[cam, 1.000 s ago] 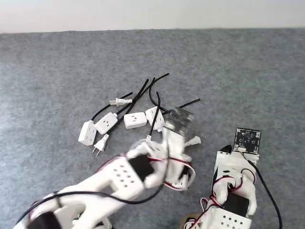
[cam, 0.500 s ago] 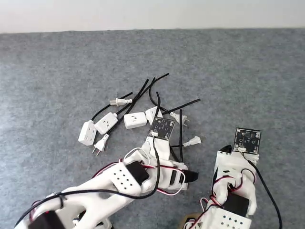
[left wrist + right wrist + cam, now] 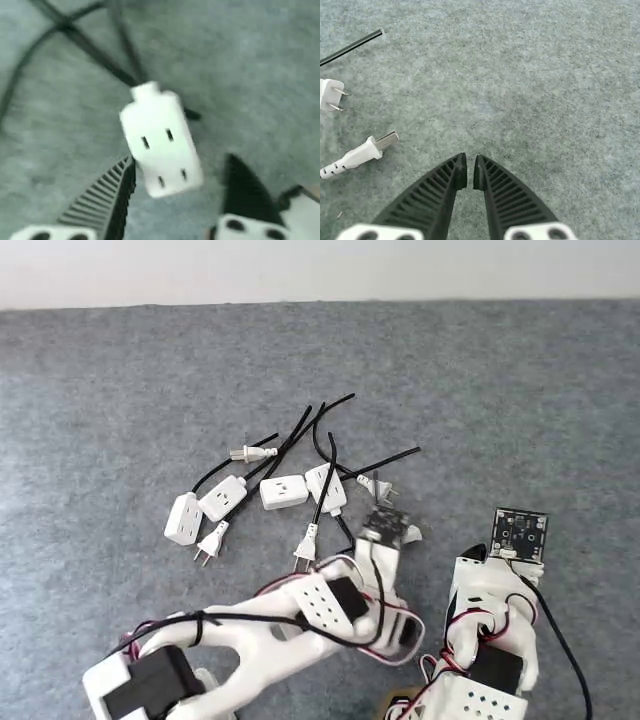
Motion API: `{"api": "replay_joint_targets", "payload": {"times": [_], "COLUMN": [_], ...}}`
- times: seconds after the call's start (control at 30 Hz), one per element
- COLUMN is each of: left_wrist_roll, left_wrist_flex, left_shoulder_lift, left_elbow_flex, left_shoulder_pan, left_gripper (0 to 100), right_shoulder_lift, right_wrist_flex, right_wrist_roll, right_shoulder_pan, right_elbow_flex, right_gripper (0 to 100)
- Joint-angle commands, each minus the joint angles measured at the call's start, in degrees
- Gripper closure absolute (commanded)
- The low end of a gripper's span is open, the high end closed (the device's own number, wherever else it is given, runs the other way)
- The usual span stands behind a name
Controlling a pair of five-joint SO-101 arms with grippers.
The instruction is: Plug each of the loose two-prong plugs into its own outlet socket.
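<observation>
Currently the step in hand looks like lining up on an outlet socket (image 3: 160,142) lying on the carpet (image 3: 270,60). Left gripper (image 3: 181,161) gapes wide, empty, jaws flanking it. The next move calls for a square close. Right gripper (image 3: 469,175) is pinched together, empty, near a loose two-prong plug (image 3: 362,150).

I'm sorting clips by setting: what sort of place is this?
Probably a robot practice bench, not a home: a grey felt-like mat as work surface, with short-corded plugs and outlet sockets scattered on it.
</observation>
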Motion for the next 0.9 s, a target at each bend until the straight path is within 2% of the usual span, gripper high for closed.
{"api": "replay_joint_targets", "payload": {"times": [0.0, 0.1, 0.27, 0.53, 0.77, 0.87], "left_wrist_roll": [-4.8, -9.0, -11.5, -13.3, -12.8, -12.8], "left_wrist_flex": [-1.4, -1.1, 1.5, 1.8, 7.4, 7.6], "left_shoulder_lift": [0.0, 0.0, -0.1, -0.1, 0.1, 0.5], "left_elbow_flex": [-2.5, -2.5, -2.6, -2.7, -6.3, -6.5], "left_shoulder_pan": [1.5, 1.3, 0.0, -16.9, -23.1, -23.8], "left_gripper": [95, 97, 97, 99, 99, 99], "right_shoulder_lift": [-0.7, -0.7, -0.7, -0.7, -0.7, -0.7], "right_wrist_flex": [-1.5, -1.5, -1.5, -1.5, -1.5, -1.5], "right_wrist_roll": [0.6, 0.6, 0.6, 0.6, 0.6, 0.6], "right_shoulder_pan": [0.3, 0.3, 0.3, 0.6, 0.7, 0.6], "right_elbow_flex": [1.1, 1.1, 1.1, 1.1, 1.1, 1.1], "right_gripper": [95.6, 95.6, 95.6, 95.6, 95.6, 95.6]}}
